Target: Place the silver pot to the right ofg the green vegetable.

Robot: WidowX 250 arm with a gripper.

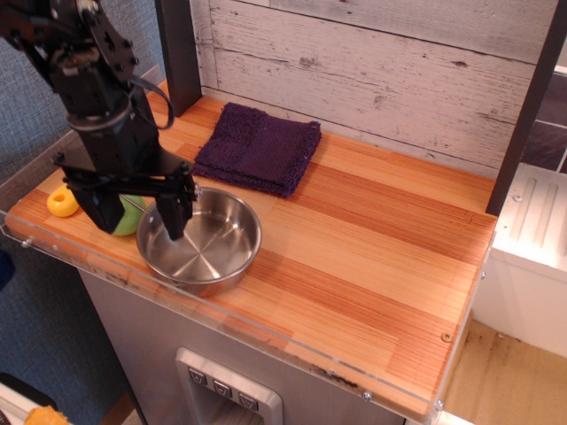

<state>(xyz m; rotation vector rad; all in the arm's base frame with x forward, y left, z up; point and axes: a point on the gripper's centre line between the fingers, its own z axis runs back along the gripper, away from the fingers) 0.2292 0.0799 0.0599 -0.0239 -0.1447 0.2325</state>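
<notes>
The silver pot (202, 241) rests flat on the wooden counter near the front left edge. The green vegetable (129, 218) lies just left of it, almost touching its rim, and is partly hidden by my gripper. My gripper (137, 215) hangs above the gap between them. Its jaws are spread open and hold nothing. One finger (103, 211) is over the left side of the vegetable. The other finger (173, 212) is over the pot's left rim. The pot's wire handle is partly hidden behind the gripper.
A yellow toy piece (60, 203) lies left of the vegetable at the counter's left edge. A folded purple cloth (260, 147) lies behind the pot. A dark post (180, 53) stands at the back left. A clear plastic lip (266, 332) runs along the front edge.
</notes>
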